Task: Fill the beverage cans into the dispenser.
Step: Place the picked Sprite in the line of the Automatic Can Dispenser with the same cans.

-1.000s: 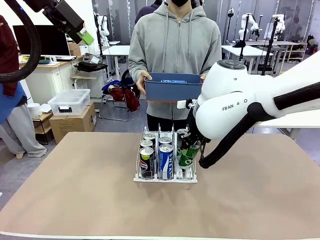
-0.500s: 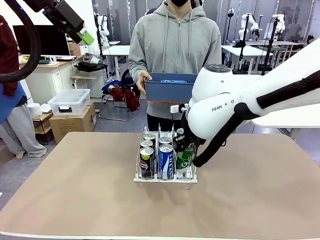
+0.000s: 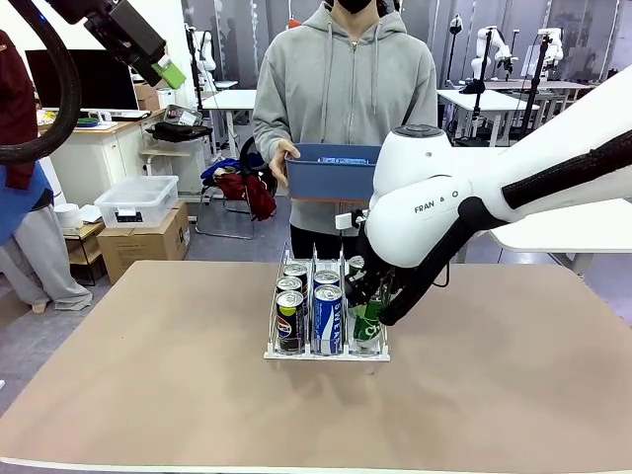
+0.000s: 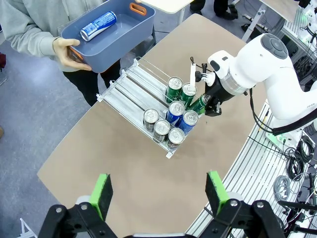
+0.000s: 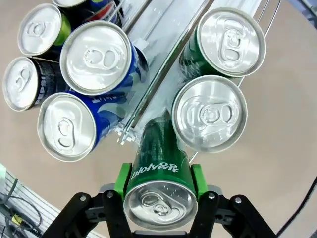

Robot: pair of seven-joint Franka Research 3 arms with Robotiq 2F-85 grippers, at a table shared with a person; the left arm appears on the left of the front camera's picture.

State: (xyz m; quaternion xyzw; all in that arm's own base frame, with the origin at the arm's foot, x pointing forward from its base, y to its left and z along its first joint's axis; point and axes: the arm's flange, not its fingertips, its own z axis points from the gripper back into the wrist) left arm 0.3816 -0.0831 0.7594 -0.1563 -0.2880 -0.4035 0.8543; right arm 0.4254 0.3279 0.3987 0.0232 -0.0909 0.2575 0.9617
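Right gripper pinching a tilted green can at six o'clock in its wrist view, can's far end at the front edge of the dispenser, standing green cans toward one o'clock, left gripper spread wide above the table

Bright even light, faint shadows on the table, sharp focus, wide-angle bending in wrist views

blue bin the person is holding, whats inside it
In the left wrist view, the blue bin holds one blue-and-white can lying on its side; the floor that shows is otherwise bare. From the front, the bin's near wall hides only part of the inside.
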